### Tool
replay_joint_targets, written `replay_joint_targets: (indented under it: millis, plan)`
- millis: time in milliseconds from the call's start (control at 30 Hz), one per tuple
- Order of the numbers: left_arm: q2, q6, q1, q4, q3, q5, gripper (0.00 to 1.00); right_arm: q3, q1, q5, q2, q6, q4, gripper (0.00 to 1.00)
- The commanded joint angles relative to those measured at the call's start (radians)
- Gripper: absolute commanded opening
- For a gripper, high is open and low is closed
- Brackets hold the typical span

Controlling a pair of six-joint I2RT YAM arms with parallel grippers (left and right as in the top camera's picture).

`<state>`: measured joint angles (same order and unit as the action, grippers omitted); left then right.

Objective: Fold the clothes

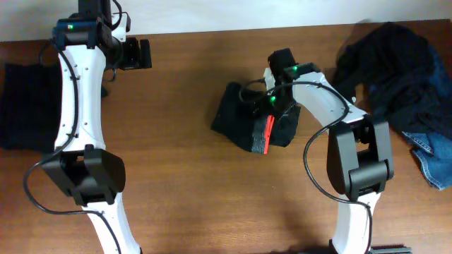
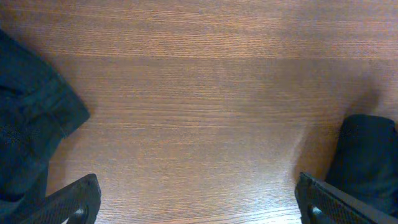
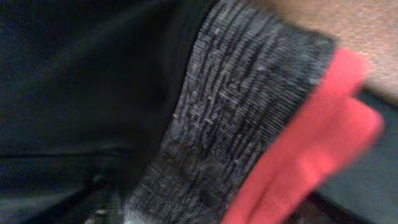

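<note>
1. The red-and-grey banded piece (image 1: 266, 134) lies near the middle of the table (image 1: 183, 176), a dark bundle with its red band turned toward the near edge
2. Your right end effector (image 1: 270, 106) is directly on top of that bundle. Its fingers are still spread, not yet pinching cloth, and the wrist camera shows mostly fabric
3. A grab this deep could take more than 1 layer, and lifting would then drag the whole bundle instead of turning 1 edge
4. If only the ribbed grey band gets caught, the stretchy knit could slip free partway through the lift
5. Your left end effector (image 1: 140, 53) is spread wide and holds nothing. It hovers over bare wood near the far left corner, well apart from the bundle, so with no 2nd hold the cloth may slide on the smooth wood instead of folding
6. The black garment (image 1: 25, 106) lies at the left edge beside your left arm, and a careless sweep could knock it out of shape
7. The dark pile (image 1: 395, 67) and the denim jeans (image 1: 432, 159) lie along the right edge, close enough that your right arm's elbow could snag them
8. No brand, label or writing can be read in any view
</note>
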<state>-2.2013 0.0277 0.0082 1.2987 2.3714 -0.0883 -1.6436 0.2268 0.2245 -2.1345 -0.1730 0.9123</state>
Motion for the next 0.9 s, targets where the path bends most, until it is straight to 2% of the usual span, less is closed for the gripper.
replay_joint_targets:
  millis: [0,33,133,267,333,433,533,733,767,867]
  plan:
    - [0.004,0.002,0.004,0.003,0.012,0.010,0.99,-0.053,-0.012,-0.005,0.002,-0.115,0.034,0.70]
    - [0.004,0.002,0.004,0.003,0.012,0.010,1.00,-0.053,-0.012,0.021,0.002,-0.134,0.042,0.63]
    - [0.004,0.002,0.004,0.003,0.012,0.010,0.99,-0.053,-0.011,0.087,0.002,-0.155,0.050,0.53]
    - [0.004,0.002,0.004,0.003,0.012,0.010,0.99,-0.053,-0.011,0.089,0.002,-0.178,0.066,0.53]
    - [0.004,0.002,0.004,0.004,0.012,0.010,1.00,-0.053,-0.011,0.077,0.002,-0.182,0.074,0.54]
    - [0.004,0.002,0.004,0.004,0.012,0.010,0.99,-0.053,-0.011,0.029,0.002,-0.187,0.079,0.67]
    - [0.004,0.002,0.004,0.004,0.012,0.010,0.99,-0.053,-0.011,-0.016,0.002,-0.211,0.079,0.73]
    - [0.004,0.002,0.004,0.011,0.012,0.010,0.99,-0.046,-0.011,-0.028,-0.001,-0.281,0.058,0.75]
    - [0.004,0.002,0.004,0.012,0.012,0.010,0.99,-0.042,-0.011,-0.027,-0.005,-0.305,0.048,0.73]
    - [0.004,0.002,0.004,0.012,0.012,0.010,0.99,-0.029,-0.011,-0.021,-0.014,-0.370,0.032,0.57]
